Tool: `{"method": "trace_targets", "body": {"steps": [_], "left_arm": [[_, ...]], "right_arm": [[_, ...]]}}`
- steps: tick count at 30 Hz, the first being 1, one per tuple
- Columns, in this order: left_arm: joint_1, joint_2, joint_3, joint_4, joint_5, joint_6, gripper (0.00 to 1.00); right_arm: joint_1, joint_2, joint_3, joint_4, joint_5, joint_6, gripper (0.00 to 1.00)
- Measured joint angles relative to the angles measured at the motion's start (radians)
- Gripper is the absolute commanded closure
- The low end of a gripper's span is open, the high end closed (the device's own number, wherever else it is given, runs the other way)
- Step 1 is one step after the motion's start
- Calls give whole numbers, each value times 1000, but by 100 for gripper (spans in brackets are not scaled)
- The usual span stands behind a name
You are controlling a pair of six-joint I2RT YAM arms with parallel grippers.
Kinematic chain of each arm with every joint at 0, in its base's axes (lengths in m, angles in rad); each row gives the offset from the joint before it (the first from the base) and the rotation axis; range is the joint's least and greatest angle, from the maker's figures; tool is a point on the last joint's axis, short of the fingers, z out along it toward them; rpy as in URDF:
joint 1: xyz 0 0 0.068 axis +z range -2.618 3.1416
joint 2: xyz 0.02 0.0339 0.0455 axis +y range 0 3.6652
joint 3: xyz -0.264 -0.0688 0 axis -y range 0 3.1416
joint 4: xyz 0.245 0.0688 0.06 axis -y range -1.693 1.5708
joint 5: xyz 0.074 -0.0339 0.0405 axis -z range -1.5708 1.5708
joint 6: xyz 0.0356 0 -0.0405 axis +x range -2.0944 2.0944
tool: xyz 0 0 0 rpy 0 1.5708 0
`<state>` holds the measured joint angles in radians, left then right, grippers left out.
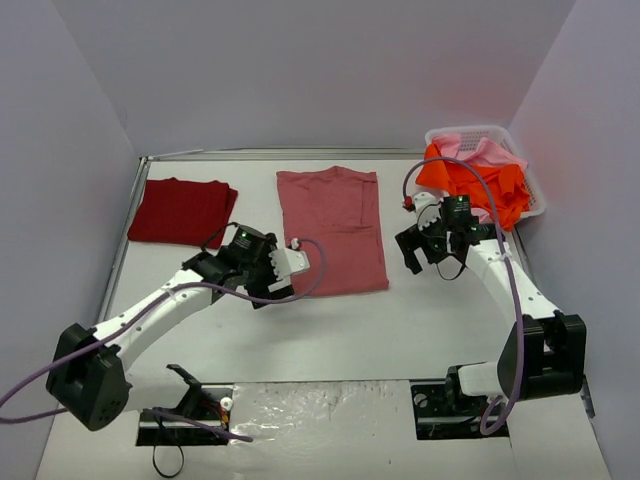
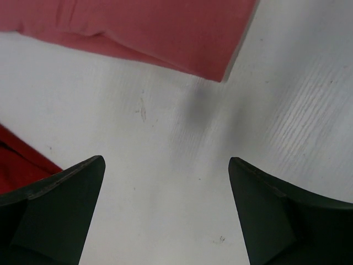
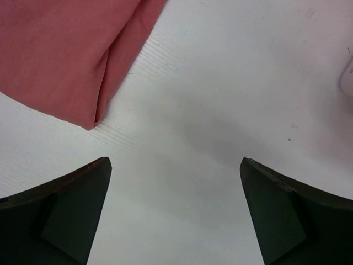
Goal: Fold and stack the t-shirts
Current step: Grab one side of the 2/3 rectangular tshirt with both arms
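Rose-red t-shirt flat on desk, middle of frame. Dark red t-shirt folded, upper left. Orange t-shirt in basket, upper right. Left hand, right hand wide open, holding nothing.

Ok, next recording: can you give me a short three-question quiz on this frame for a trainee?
1. True or false: the left hand and the right hand are both open and empty.
2. The orange t-shirt is: A) in the white lattice basket; B) draped over the left arm; C) folded on top of the crimson one.
3. Which t-shirt lies on the table between the two hands?

Key: 1 true. 2 A. 3 the rose-red t-shirt.
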<state>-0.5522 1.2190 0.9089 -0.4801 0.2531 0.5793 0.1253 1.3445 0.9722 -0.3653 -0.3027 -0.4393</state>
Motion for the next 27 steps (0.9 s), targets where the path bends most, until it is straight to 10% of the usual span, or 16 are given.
{"method": "trace_targets", "body": {"steps": [11, 27], "left_arm": [[-229, 180, -39, 209, -156, 89, 34], [-259, 291, -75, 351, -162, 89, 38]], "right_arm": [[-52, 4, 0, 18, 19, 1, 0], [-60, 73, 0, 26, 65, 4, 0]]}}
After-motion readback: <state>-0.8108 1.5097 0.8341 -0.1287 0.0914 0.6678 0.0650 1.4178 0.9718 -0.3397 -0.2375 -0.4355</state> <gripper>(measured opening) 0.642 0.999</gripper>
